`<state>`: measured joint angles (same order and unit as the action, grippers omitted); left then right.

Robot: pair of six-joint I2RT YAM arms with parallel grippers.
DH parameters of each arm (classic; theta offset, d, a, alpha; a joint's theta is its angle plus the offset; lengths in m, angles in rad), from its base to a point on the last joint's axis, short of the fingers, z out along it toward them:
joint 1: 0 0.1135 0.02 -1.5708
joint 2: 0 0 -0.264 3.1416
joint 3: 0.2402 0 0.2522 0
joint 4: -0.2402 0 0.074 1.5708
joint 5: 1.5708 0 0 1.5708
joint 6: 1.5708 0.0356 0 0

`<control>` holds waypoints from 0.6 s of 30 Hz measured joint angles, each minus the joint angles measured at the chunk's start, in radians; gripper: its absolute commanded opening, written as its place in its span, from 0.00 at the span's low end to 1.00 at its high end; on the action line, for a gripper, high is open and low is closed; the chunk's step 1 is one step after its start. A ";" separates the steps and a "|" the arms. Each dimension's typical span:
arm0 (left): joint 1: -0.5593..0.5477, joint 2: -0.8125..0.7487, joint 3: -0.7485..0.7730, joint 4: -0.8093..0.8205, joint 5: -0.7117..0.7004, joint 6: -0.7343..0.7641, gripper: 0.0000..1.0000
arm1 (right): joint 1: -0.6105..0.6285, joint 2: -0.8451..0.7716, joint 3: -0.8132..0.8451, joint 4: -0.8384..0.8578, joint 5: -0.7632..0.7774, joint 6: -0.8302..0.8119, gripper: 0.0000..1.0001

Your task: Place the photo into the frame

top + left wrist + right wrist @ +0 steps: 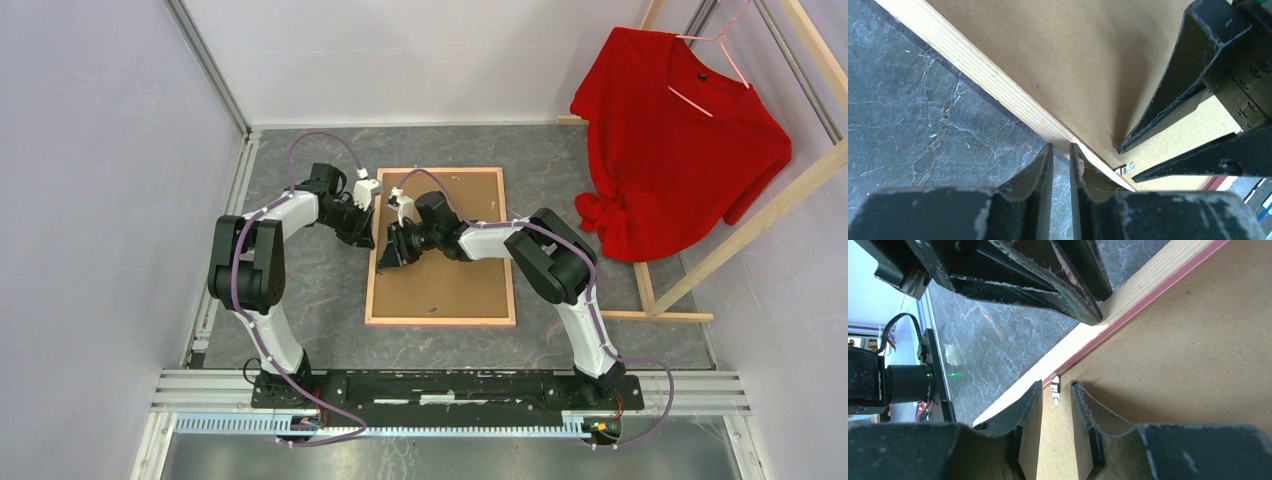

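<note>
The frame (441, 321) lies back-up on the dark table, its brown hardboard backing (450, 285) showing inside a light wood rim. The photo is not in view. My left gripper (366, 238) is at the frame's left edge; in the left wrist view its fingertips (1061, 147) touch the wooden rim (983, 75), a narrow gap between them with the rim and table showing through. My right gripper (389, 250) is over the backing just inside that edge. It stands open (1055, 385), and a small metal tab (1055, 394) lies between its tips.
A red shirt (680, 140) hangs from a wooden clothes rack (760, 220) at the back right. Pale walls close in the left and back. A metal rail (450, 385) carrying both arm bases runs along the near edge.
</note>
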<state>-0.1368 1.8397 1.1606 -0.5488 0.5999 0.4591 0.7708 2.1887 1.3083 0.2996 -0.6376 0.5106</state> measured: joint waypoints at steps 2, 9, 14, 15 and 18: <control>0.000 0.000 0.000 0.000 0.000 0.000 0.23 | -0.003 0.000 0.001 -0.004 -0.008 -0.005 0.34; 0.000 0.000 0.000 0.000 0.000 0.000 0.23 | 0.017 0.000 0.006 -0.014 -0.013 -0.042 0.34; 0.000 0.000 0.000 0.000 0.000 0.000 0.23 | 0.034 0.001 0.013 -0.021 -0.010 -0.056 0.33; 0.000 0.000 0.000 0.000 0.000 0.000 0.22 | 0.034 0.001 0.013 -0.021 -0.010 -0.056 0.33; 0.000 0.000 0.000 0.000 0.000 0.000 0.22 | 0.034 0.002 0.015 -0.025 -0.011 -0.060 0.32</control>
<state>-0.1368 1.8397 1.1610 -0.5491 0.5995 0.4591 0.8047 2.1902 1.3231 0.2745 -0.6483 0.4507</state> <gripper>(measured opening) 0.230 0.328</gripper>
